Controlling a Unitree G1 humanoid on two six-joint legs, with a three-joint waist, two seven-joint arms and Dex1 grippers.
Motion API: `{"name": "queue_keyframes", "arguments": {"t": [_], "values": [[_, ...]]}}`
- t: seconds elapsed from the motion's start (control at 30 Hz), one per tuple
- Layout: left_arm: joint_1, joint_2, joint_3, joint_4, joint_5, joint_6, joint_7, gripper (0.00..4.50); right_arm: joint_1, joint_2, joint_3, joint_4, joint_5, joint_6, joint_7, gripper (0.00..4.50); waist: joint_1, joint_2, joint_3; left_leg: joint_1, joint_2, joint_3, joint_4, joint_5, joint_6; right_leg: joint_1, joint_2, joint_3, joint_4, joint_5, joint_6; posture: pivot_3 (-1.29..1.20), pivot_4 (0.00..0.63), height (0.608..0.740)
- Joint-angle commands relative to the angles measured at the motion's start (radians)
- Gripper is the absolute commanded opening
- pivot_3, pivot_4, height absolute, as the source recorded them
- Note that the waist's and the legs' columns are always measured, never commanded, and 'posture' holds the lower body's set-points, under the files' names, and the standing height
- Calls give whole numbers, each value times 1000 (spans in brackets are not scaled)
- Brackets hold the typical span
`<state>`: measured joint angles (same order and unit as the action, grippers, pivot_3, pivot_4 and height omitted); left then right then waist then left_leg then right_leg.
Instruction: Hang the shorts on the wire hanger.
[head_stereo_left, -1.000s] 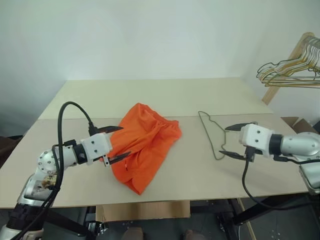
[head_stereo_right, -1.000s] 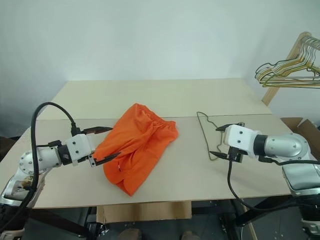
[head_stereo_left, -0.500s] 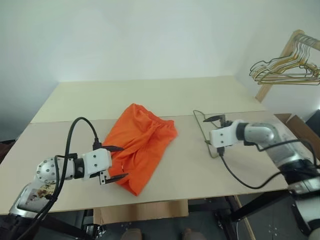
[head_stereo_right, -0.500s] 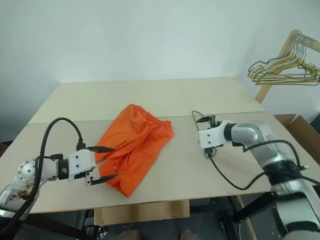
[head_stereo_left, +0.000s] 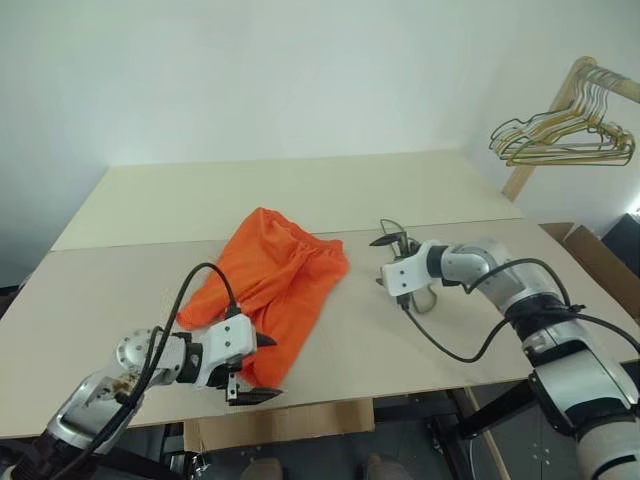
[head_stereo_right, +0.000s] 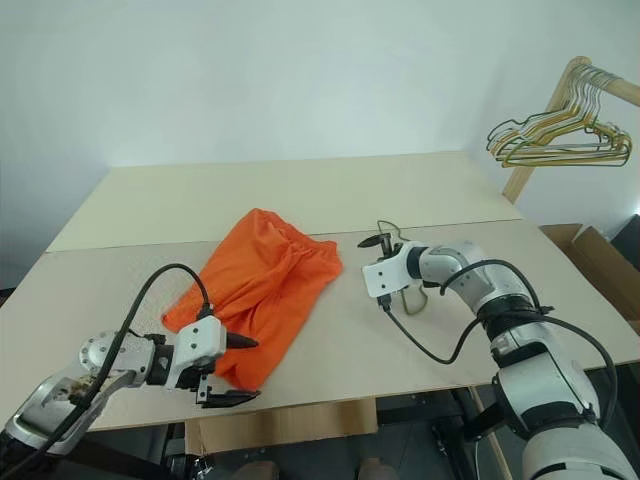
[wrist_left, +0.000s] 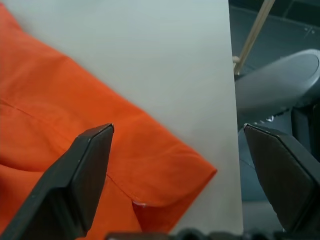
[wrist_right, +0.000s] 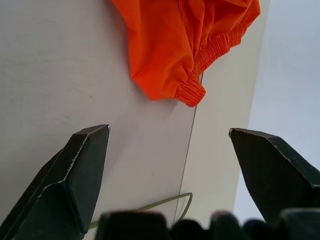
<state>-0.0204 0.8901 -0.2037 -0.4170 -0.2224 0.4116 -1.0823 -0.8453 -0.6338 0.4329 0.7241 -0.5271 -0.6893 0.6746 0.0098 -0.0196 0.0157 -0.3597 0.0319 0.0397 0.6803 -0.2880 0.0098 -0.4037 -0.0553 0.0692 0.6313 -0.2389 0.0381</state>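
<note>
A bare test room or lab set up for clothes handling: a plain pale table (head_stereo_left: 300, 190) of two boards stands against an unadorned white wall (head_stereo_left: 250, 70). Right of the table, a wooden rack (head_stereo_left: 560, 110) carries bunched wire hangers (head_stereo_left: 560, 140), with a cardboard box (head_stereo_left: 600, 265) below.

I see a pale table (head_stereo_left: 420, 190), seam running across its top | bunch of gold and dark wire hangers (head_stereo_left: 560, 140) on a wooden rack (head_stereo_left: 560, 105) far right | cardboard box (head_stereo_left: 590, 255) beside table's right edge
</note>
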Motion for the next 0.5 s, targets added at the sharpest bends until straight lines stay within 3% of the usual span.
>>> {"name": "queue_keyframes", "arguments": {"t": [0.03,0.07,0.17,0.5], "values": [[-34,-3,-47,39,90,-49,26,4500,-5,-2,-34,-54,36,16,-8,4444,0,0,0,0,0,0,0,0,0,0,0,0,0,0,0,82,0,740],[-50,-20,-51,55,89,-36,35,4500,2,-4,-38,-63,41,24,-5,4444,0,0,0,0,0,0,0,0,0,0,0,0,0,0,0,79,0,740],[-78,-53,-60,91,83,-43,25,3894,17,-10,-45,-83,45,41,-3,4500,2,0,0,0,0,0,0,0,0,0,0,0,0,0,0,68,0,740],[-78,-79,-101,187,136,-123,9,727,62,-43,-60,-165,63,95,16,4500,-12,0,0,1,0,0,0,0,0,0,0,0,0,0,0,44,0,740]]}}
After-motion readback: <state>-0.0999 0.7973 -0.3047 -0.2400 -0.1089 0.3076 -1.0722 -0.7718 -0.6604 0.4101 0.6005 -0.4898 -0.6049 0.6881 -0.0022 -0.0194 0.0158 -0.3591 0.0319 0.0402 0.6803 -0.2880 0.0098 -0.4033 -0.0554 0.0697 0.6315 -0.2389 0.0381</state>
